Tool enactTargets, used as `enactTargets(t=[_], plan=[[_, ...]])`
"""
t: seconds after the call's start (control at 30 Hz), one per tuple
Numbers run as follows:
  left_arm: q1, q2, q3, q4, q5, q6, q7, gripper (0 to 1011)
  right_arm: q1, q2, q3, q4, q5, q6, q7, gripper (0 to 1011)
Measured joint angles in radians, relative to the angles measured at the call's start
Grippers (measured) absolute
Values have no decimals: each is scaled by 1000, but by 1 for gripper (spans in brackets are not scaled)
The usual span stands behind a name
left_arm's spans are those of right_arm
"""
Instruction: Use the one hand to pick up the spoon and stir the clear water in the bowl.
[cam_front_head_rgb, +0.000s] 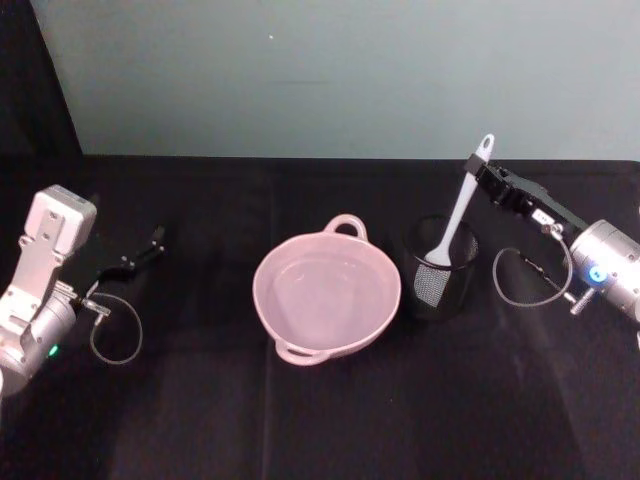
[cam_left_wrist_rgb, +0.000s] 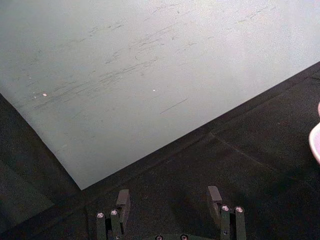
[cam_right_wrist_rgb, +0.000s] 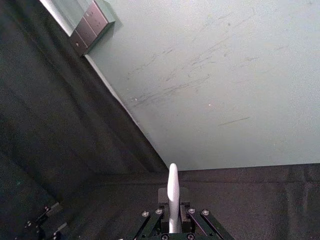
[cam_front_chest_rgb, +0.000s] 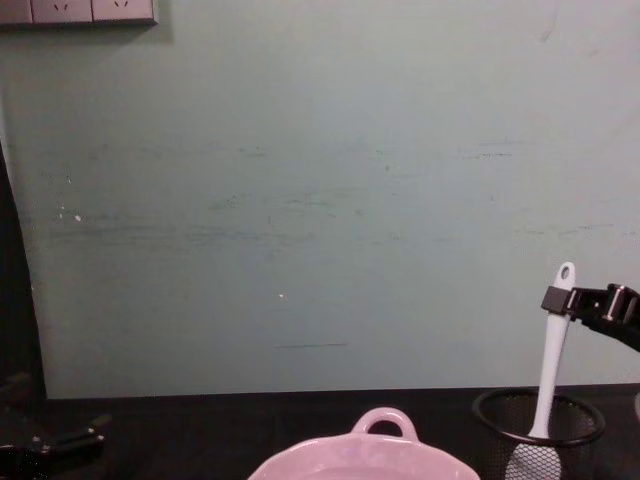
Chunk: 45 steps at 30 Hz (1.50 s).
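From the head camera I see my right gripper clenched on the spoon near its handle top, its head down inside the black mesh cup, just beside the pink bowl. My left gripper rests released at far left. At the right wrist, the spoon handle stands pinched between the fingers. From the chest, the spoon leans in the cup.

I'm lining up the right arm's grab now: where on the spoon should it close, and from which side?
Grip the spoon on its slim upper handle, just under the hole at its end. That part stands clear above the mesh cup, while the head sits inside. Come from the right, where the right gripper already sits on the handle. The left gripper rests open far left.
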Motion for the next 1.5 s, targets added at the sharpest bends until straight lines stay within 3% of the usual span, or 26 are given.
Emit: enactTargets(t=[0.37,0.83,1.0,1.4,1.5], plan=[[0,0,0,0,0,0,0,1011,11,-3,-25,30,9,-18,20,123],[0,0,0,0,0,0,0,1011,10,-5,-28,43,20,-32,40,127],[0,0,0,0,0,0,0,1011,10,-5,-27,42,19,-30,39,234],[0,0,0,0,0,0,0,1011,10,-5,-26,40,17,-28,36,653],[0,0,0,0,0,0,0,1011,10,-5,-27,40,17,-27,35,713]])
